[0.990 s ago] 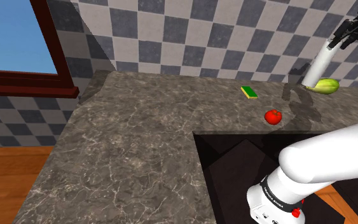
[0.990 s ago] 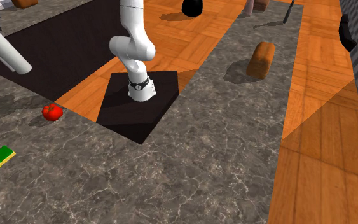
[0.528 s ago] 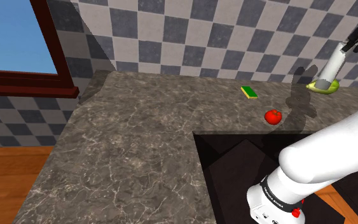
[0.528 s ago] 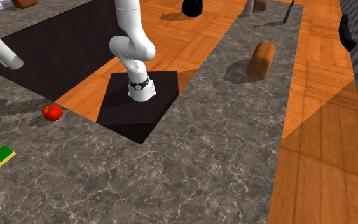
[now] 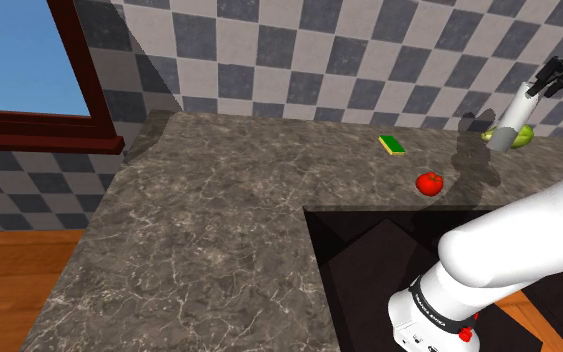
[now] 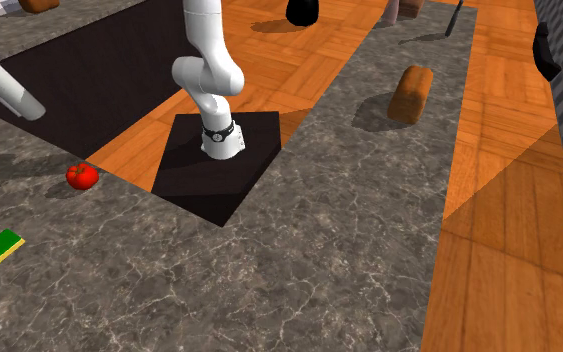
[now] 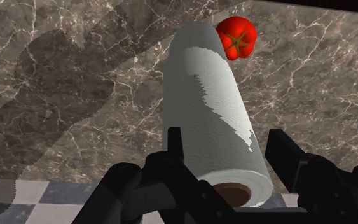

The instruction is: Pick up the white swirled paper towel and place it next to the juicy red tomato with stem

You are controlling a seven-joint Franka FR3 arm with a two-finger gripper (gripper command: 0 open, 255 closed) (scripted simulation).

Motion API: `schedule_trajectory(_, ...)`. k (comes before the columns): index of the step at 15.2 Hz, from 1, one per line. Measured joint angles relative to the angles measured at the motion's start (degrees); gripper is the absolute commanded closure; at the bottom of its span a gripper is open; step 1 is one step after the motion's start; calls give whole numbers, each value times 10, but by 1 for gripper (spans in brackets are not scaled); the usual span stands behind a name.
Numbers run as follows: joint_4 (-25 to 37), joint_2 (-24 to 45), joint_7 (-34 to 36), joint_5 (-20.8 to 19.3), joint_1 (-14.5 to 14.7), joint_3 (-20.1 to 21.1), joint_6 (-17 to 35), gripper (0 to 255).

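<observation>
My gripper is shut on a white paper towel roll with a brown core, one black finger on each side near its core end. The roll hangs tilted above the counter at the shoulder view's far right, with the gripper at its upper end. A red tomato with a green stem lies on the counter near the dark opening's edge. Along the gripper's line of sight the tomato sits just past the roll's far end. In the second exterior view the roll is above and left of the tomato.
A green and yellow sponge lies behind the tomato. A yellow-green thing rests behind the roll. The grey marble counter surrounds a dark recess holding the stand. A brown loaf sits on the far counter.
The gripper with the roll has drifted toward the shoulder view's right and slightly down; the roll now hangs in front of the yellow-green thing. Its shadow moved right with it.
</observation>
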Motion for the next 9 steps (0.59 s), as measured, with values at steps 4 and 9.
schedule_trajectory(4,-39,-13,4,-9,-4,5,30,255)
schedule_trajectory(9,-85,-22,5,-16,-7,6,69,255)
